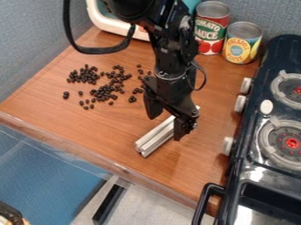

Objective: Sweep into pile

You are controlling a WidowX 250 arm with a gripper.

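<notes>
Black pincer [166, 128] is spread over the pale grooved metal-looking bar [155, 138] mid-frame, contact's hard to tell, but I'd grab its middle, likely stiff and light, while those small black beans [106, 92] upper left will probably roll.

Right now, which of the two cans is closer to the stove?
The can with the yellow and blue label. It stands nearer the stove, while the can with the red and green label is farther left.
</notes>
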